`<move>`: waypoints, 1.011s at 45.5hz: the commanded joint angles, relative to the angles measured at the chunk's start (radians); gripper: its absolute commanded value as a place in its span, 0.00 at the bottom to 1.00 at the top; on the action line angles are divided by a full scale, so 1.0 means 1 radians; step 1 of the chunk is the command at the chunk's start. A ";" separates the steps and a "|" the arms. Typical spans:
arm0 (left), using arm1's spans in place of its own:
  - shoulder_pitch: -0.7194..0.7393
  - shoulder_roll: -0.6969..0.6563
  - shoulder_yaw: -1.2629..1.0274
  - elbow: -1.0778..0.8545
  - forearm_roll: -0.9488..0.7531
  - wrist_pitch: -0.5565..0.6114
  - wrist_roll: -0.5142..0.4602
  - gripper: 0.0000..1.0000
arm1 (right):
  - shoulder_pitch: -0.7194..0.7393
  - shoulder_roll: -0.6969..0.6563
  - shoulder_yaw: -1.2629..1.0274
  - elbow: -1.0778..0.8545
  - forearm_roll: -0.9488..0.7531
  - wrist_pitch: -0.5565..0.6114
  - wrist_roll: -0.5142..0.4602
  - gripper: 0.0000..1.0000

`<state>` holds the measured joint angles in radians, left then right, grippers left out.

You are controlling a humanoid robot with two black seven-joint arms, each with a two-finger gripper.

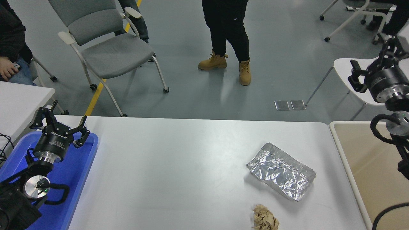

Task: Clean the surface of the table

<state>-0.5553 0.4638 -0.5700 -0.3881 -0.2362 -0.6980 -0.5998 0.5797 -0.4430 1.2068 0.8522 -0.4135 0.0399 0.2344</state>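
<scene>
The table surface (179,166) fills the lower centre of the frame, w/ a crumpled foil bag (281,171) at lower right and a brown paper wad (265,218) just below it, near the bottom edge. Left gripper (60,123) sits at lower left over the blue tray (81,166), fingers spread apart. Right gripper (358,75) hangs at the upper right edge, above the beige bin (364,159), fingers apart & holding nothing.

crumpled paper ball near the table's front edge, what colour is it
Light brown crumpled paper ball, clearest in the head view.
</scene>
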 commanded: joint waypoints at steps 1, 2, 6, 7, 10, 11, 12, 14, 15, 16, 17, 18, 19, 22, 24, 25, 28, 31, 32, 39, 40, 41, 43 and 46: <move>0.000 0.001 -0.001 0.000 0.000 0.000 0.000 1.00 | -0.132 0.069 0.048 0.005 -0.001 0.012 0.029 0.99; 0.000 -0.001 0.001 0.000 0.000 0.000 0.000 1.00 | -0.155 0.075 0.048 0.004 -0.001 0.014 0.036 0.98; 0.000 -0.001 0.001 0.000 0.000 0.000 0.000 1.00 | -0.178 0.084 0.048 0.001 -0.001 0.014 0.048 0.98; 0.000 -0.001 -0.001 0.000 0.000 0.000 0.000 1.00 | -0.181 0.086 0.048 -0.001 -0.001 0.014 0.049 0.99; 0.000 -0.001 0.001 0.000 0.000 0.000 0.001 1.00 | -0.190 0.087 0.048 -0.001 -0.001 0.014 0.052 0.99; 0.000 -0.001 -0.001 0.000 0.000 0.000 0.000 1.00 | -0.190 0.087 0.048 -0.001 -0.001 0.014 0.052 0.98; 0.000 0.001 -0.001 0.000 0.000 0.000 0.000 1.00 | -0.190 0.087 0.048 -0.002 -0.001 0.014 0.052 0.99; 0.000 -0.001 -0.001 0.000 0.000 0.000 0.000 1.00 | -0.192 0.089 0.046 -0.002 -0.001 0.014 0.054 0.98; 0.000 -0.001 -0.001 0.000 0.000 0.000 0.000 1.00 | -0.193 0.089 0.046 -0.002 -0.001 0.014 0.054 0.99; 0.000 -0.001 0.001 0.000 0.000 0.000 0.000 1.00 | -0.195 0.089 0.046 -0.004 -0.001 0.014 0.054 0.99; 0.000 -0.001 0.001 0.000 0.000 0.000 0.000 1.00 | -0.196 0.089 0.046 -0.002 -0.001 0.014 0.054 0.99; 0.000 -0.001 -0.001 0.000 0.000 0.000 0.000 1.00 | -0.198 0.090 0.046 -0.002 -0.001 0.014 0.054 0.99; 0.000 0.001 0.001 0.000 0.000 0.000 0.000 1.00 | -0.198 0.092 0.046 -0.002 -0.001 0.014 0.054 0.98; 0.000 -0.001 0.001 0.000 0.000 0.000 0.000 1.00 | -0.196 0.095 0.048 -0.002 -0.001 0.014 0.054 0.99; 0.000 0.001 -0.001 0.000 0.000 0.000 0.000 1.00 | -0.196 0.095 0.048 -0.002 -0.001 0.014 0.054 0.99; 0.000 -0.001 0.001 0.000 0.000 0.000 0.000 1.00 | -0.196 0.096 0.048 -0.001 -0.001 0.014 0.052 0.99; 0.000 0.001 -0.001 0.000 0.000 0.000 0.000 1.00 | -0.195 0.095 0.049 -0.001 -0.001 0.014 0.054 0.99; 0.000 -0.001 0.001 0.000 0.000 0.000 0.000 1.00 | -0.195 0.095 0.048 0.001 0.001 0.014 0.054 0.98; 0.000 -0.001 0.001 0.000 0.000 0.000 0.000 1.00 | -0.195 0.096 0.049 0.001 -0.001 0.014 0.054 0.98; 0.000 -0.001 0.001 0.000 0.000 0.000 0.000 1.00 | -0.193 0.095 0.049 0.001 -0.001 0.018 0.054 0.98; 0.000 -0.001 -0.001 0.000 0.000 0.000 0.000 1.00 | -0.193 0.096 0.049 0.001 -0.001 0.021 0.054 0.98; 0.000 -0.001 0.001 0.000 0.000 0.000 0.000 1.00 | -0.192 0.095 0.049 0.001 -0.001 0.021 0.054 0.99; 0.000 -0.001 0.001 0.000 0.000 0.000 0.000 1.00 | -0.190 0.095 0.049 0.001 -0.001 0.023 0.054 0.99; 0.000 -0.001 0.001 0.000 0.000 0.000 0.000 1.00 | -0.184 0.095 0.048 0.001 -0.001 0.023 0.054 0.99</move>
<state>-0.5553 0.4636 -0.5697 -0.3881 -0.2362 -0.6980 -0.5997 0.3884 -0.3493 1.2555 0.8525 -0.4141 0.0576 0.2875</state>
